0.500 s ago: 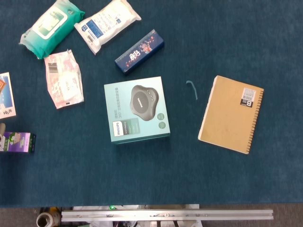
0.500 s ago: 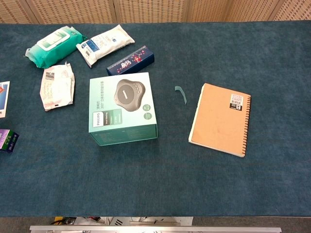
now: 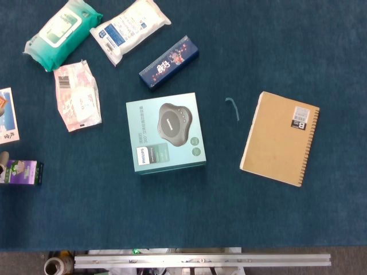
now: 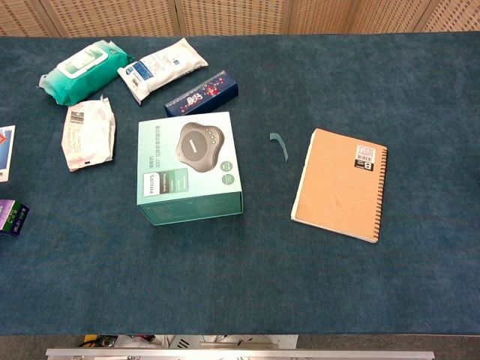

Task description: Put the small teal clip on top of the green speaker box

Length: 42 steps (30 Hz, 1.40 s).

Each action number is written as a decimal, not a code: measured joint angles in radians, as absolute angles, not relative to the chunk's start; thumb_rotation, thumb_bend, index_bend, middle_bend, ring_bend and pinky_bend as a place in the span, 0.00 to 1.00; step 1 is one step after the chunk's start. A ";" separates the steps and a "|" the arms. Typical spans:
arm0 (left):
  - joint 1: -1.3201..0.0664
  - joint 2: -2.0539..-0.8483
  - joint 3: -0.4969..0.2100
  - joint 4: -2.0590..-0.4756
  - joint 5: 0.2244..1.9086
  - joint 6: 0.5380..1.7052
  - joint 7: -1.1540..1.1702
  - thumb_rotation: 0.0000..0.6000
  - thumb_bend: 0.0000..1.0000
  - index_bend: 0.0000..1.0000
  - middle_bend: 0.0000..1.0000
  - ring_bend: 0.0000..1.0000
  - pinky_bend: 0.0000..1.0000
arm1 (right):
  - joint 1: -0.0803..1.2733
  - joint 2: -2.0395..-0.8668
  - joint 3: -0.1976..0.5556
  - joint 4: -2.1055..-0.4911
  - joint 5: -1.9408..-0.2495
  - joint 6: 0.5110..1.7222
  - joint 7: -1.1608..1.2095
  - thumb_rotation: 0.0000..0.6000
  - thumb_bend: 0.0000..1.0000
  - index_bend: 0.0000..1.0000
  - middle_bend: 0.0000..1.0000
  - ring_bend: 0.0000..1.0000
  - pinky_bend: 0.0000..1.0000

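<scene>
The small teal clip [image 3: 232, 107] lies flat on the blue table cloth, between the green speaker box and a brown notebook; the chest view shows the clip [image 4: 279, 145] too. The green speaker box [image 3: 166, 133] sits near the middle of the table, lid side up with a picture of a dark speaker, and nothing lies on top of it. In the chest view the box [image 4: 190, 166] stands left of the clip, about a hand's width away. Of the hands, only a bit of the left one shows, at the left edge of the head view.
A spiral-bound brown notebook [image 3: 280, 137] lies right of the clip. Behind the box lie a dark blue carton [image 3: 169, 63], a white wipes pack [image 3: 129, 28], a teal wipes pack [image 3: 62, 32] and a pink-white packet [image 3: 77, 95]. A purple box [image 3: 22, 172] sits at the left edge.
</scene>
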State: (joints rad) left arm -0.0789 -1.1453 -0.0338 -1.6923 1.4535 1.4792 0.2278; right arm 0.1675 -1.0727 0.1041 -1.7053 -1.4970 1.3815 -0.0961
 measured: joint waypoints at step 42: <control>-0.096 -1.151 -0.029 -1.649 1.426 1.416 0.159 1.00 0.26 0.19 0.41 0.39 0.38 | 0.629 -1.399 0.177 -1.691 -1.039 0.926 -0.633 1.00 0.12 0.53 1.00 1.00 1.00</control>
